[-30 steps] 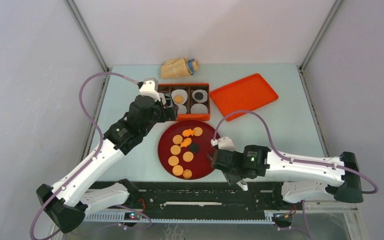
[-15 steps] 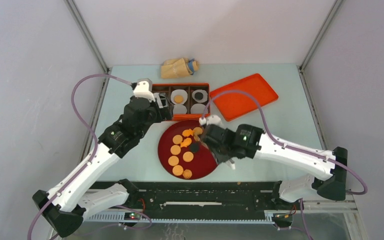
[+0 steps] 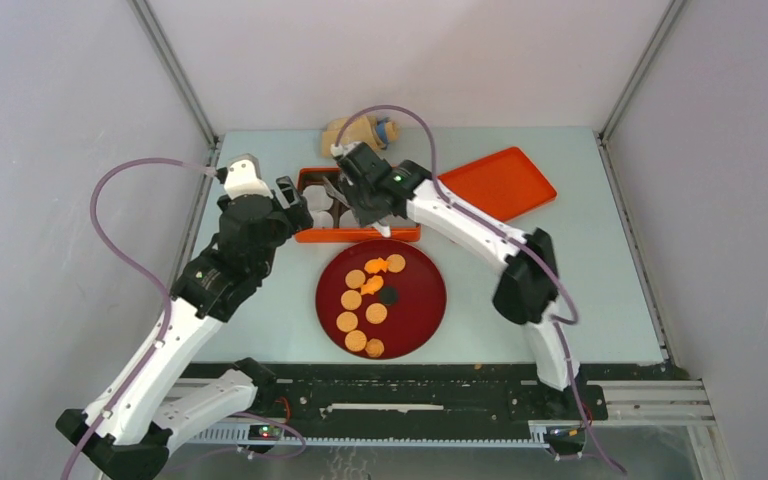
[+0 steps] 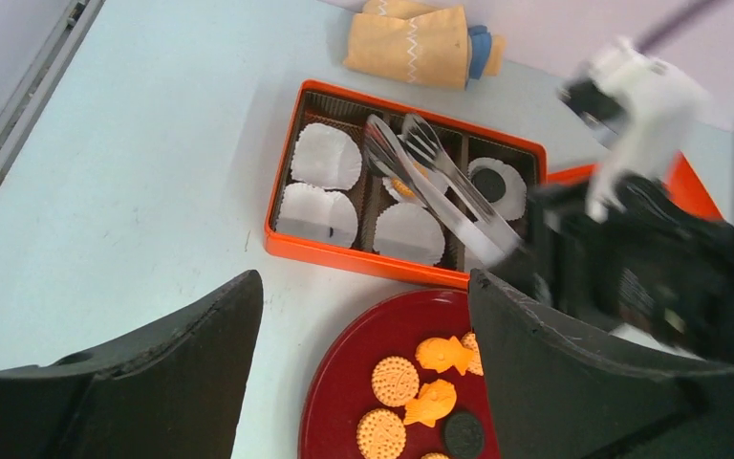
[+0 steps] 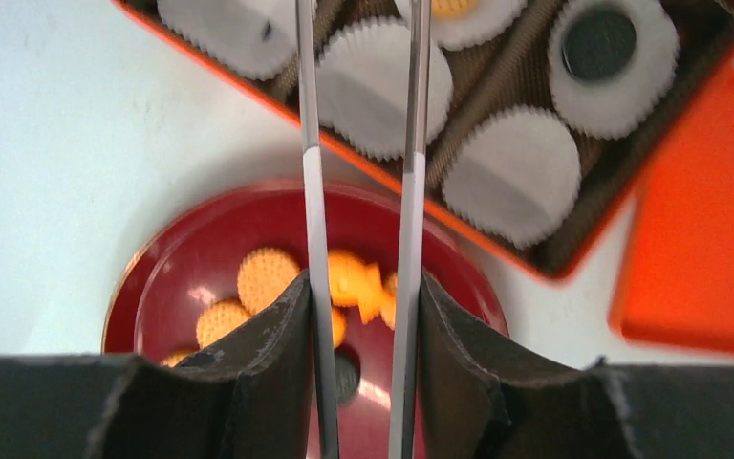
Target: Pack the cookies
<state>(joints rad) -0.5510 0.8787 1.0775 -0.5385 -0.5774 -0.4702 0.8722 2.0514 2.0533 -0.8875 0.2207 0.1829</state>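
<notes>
The packing is judged to be barely begun, since only two cookies are seen in the box and the rest are left on the plate. On the table (image 3: 600,260), the dark red plate (image 3: 422,305) is set nearest the arms' bases. About ten cookies (image 3: 351,299) are spread over its left half: tan discs, one black disc and two bright orange fish-like pieces (image 4: 442,354). The orange lid (image 3: 488,185) is laid flat beyond the plate to the right, apart from the box. The orange box (image 4: 354,258) is placed just behind the plate and is divided into six compartments, each fitted with a white paper liner (image 4: 326,156). A black cookie (image 5: 597,43) is held in the rear right liner and an orange-tan cookie (image 4: 399,187) in the rear middle one; the other four liners appear empty. A pair of metal tongs (image 5: 410,172) is clamped in the right gripper (image 5: 361,292) and extended over the box's middle column. Whether anything is pinched at the tips cannot be told, as they are blurred in one view and cut off in the other. The left gripper (image 4: 363,279) is held wide open, with nothing in it, near the box's left end.
</notes>
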